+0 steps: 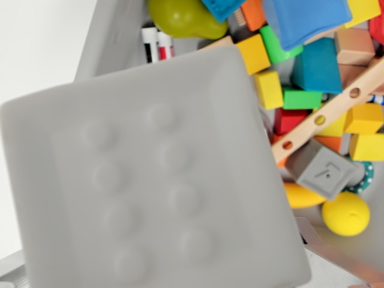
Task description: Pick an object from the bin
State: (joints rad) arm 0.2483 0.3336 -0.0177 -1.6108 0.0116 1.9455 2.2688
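A large grey square piece with several round bumps on its face fills most of the wrist view, very close to the camera and slightly blurred. It hides whatever lies beneath it. No gripper fingers show anywhere, so I cannot tell whether the piece is held. Behind it, at the wrist view's right, the bin holds a heap of toys: a green pear, a blue piece, yellow cubes, a teal block and a grey cube.
A wooden strip with holes lies slantwise across the heap. A yellow lemon rests at the lower right. Two markers stand by the bin's grey wall. A white surface lies outside the bin on the left.
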